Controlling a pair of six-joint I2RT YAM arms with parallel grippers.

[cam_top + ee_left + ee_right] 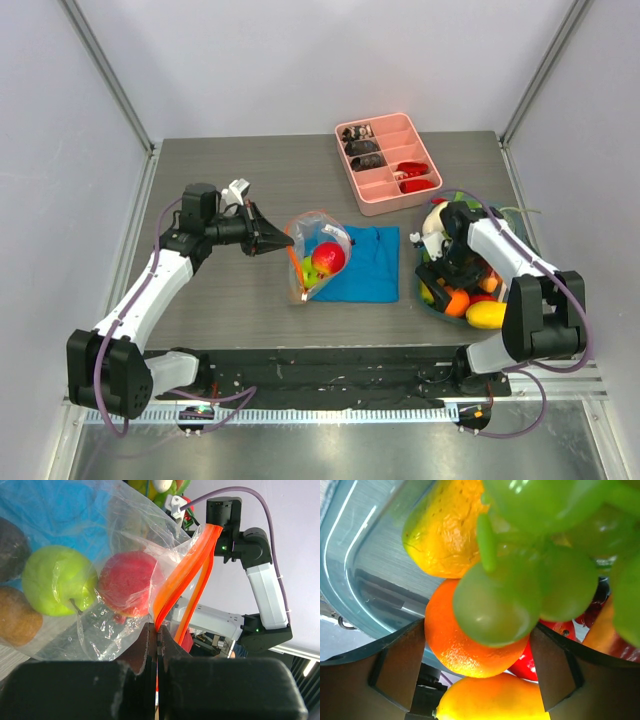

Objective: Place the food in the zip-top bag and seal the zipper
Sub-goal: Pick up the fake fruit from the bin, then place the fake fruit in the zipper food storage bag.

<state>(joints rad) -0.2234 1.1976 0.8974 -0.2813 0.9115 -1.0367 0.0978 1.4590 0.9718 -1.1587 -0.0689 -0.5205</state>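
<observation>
Grey wood-grain table [250, 170], pale panels on three sides. Your stock on it reads as follows.

1. Left tool [157, 635]: closed tight, its tips pinching one end of the zipper [185, 575]. Ahead of this tool the orange-red strip splits into two tracks that stand apart, so you have the mouth unsealed.

2. Zip-top bag [316, 231]: clear and crinkled, directly off the left tool's tip, its far side lying on the blue cloth [372, 265]. Inside, just beyond the tool, you have one red fruit [130, 585] with one green apple [57, 582] beside it. A brown piece [17, 615] and a dark piece [10, 547] show past the apple. You cannot tell from the wrist view whether they lie inside the film.

3. Right tool [480, 650]: jaws spread wide, lowered into the heap of food in the clear dish [350, 565].
- One orange [450, 640] sits in the gap, its sides right at both inner faces. Whether they press it, you cannot tell.
- Green grapes [520, 580] hang across the same gap, over the orange.
- A yellow-orange piece [445, 530] lies beyond the tips.
- A yellow piece [490, 700] sits at the near end of the gap.
- A red piece [525, 665] is tucked under the orange.

4. Pink divided tray [380, 192]: well beyond the right tool at the table's far side, with small dark and red pieces in its compartments.
</observation>
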